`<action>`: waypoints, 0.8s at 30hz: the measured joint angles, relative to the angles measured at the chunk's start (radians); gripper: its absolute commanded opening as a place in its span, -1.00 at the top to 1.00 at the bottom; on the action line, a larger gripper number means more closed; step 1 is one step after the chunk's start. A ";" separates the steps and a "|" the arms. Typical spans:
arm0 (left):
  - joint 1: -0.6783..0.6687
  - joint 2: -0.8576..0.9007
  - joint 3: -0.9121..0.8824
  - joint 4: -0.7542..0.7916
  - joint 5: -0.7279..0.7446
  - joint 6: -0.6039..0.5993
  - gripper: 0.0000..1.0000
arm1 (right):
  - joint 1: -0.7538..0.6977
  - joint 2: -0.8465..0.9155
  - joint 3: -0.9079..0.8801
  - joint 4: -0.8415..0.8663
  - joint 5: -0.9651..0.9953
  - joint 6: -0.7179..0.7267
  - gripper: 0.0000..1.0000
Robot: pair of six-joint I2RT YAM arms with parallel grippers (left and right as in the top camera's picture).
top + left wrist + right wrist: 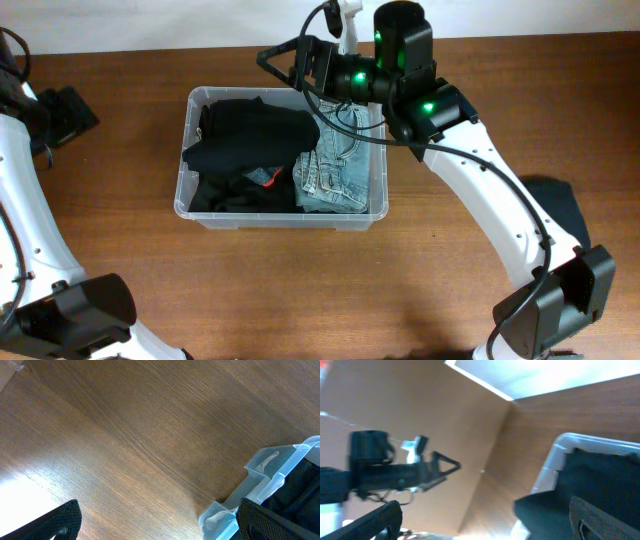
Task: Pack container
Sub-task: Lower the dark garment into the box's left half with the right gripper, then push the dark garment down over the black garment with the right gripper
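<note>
Wooden table from above, with a clear plastic container (183, 190) at its centre, holding folded black clothes (250, 130) and jeans (335, 170).
The right gripper (284, 66) hovers over the container's back rim, jaws spread wide and empty. The left gripper (68, 112) sits well apart to the left, also spread and empty. The container looks light, stiff and smooth. Its rolled rim seems the best hold, and its contents are soft.
</note>
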 measured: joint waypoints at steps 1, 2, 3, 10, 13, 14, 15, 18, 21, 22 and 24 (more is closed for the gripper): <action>0.000 0.000 0.000 0.000 0.000 0.000 -0.99 | 0.002 0.000 0.002 -0.027 0.019 -0.016 -0.99; 0.000 0.000 0.000 0.000 0.000 0.000 -0.99 | 0.004 0.000 0.003 -0.061 0.045 -0.036 -0.99; 0.000 0.000 0.000 0.000 0.000 0.000 -0.99 | 0.010 0.000 0.004 -0.100 0.077 -0.061 -0.98; 0.000 0.000 0.000 0.000 0.000 0.000 -0.99 | 0.099 0.000 0.005 -0.248 0.318 -0.212 -0.97; 0.000 0.000 0.000 0.000 0.000 0.000 -0.99 | 0.143 0.000 0.005 -0.276 0.407 -0.257 -0.97; 0.000 0.000 0.000 0.000 0.000 0.000 -0.99 | 0.163 0.000 0.005 -0.288 0.444 -0.276 -0.97; 0.000 0.000 0.000 0.000 0.000 0.000 -0.99 | 0.174 0.000 0.005 -0.293 0.467 -0.289 -0.97; 0.000 0.000 0.000 0.000 0.000 0.000 -0.99 | 0.210 0.000 0.005 -0.295 0.533 -0.349 -0.98; 0.000 0.000 0.000 0.000 0.000 0.000 -0.99 | 0.237 0.003 0.005 -0.294 0.585 -0.395 -0.72; 0.000 0.000 0.000 0.000 0.000 0.000 -0.99 | 0.244 0.006 0.005 -0.291 0.598 -0.409 -0.43; 0.000 0.000 0.000 0.000 0.000 0.000 -0.99 | 0.253 0.016 0.005 -0.290 0.614 -0.423 0.09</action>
